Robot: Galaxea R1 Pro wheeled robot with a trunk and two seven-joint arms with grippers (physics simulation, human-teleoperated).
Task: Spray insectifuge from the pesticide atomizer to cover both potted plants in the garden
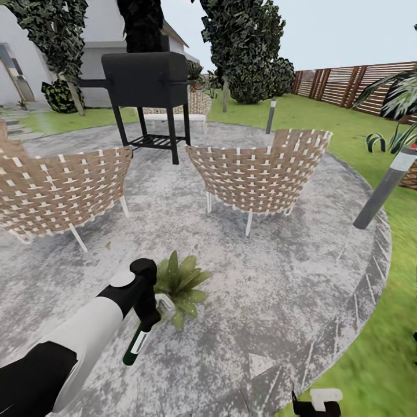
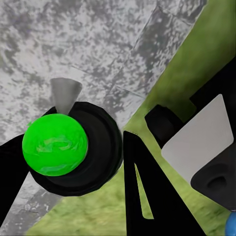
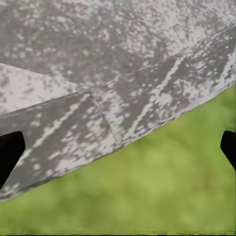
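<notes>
Your left arm, white-sleeved with black joints, reaches from the near left across the round grey speckled patio (image 1: 301, 301), its wrist bent downward. The left gripper (image 1: 152, 315) is clamped on the dark green pesticide atomizer (image 1: 134, 347), which hangs tilted below the fingers, its white label facing you. In the left wrist view you see the bottle end-on as a bright green dome (image 2: 55, 144) ringed in black, with the black fingers (image 2: 142, 191) closed against it on either side.

Just beyond the gripper, one low potted plant with pointed green leaves (image 1: 182, 285) sits on the paving in the near middle of the patio. The plant and the atomizer are close together; whether they touch cannot be told.

Your right gripper (image 3: 118, 147) hangs over the patio's edge where paving meets green lawn (image 3: 147, 196); its two black fingertips (image 3: 10, 150) stand wide apart at opposite sides of the right wrist view, holding nothing.

Farther off, two woven wicker chairs (image 1: 260, 171) stand with their backs to you, a black barbecue grill (image 1: 147, 87) beyond them. A brown slatted fence (image 1: 347, 84) runs along the far right.
</notes>
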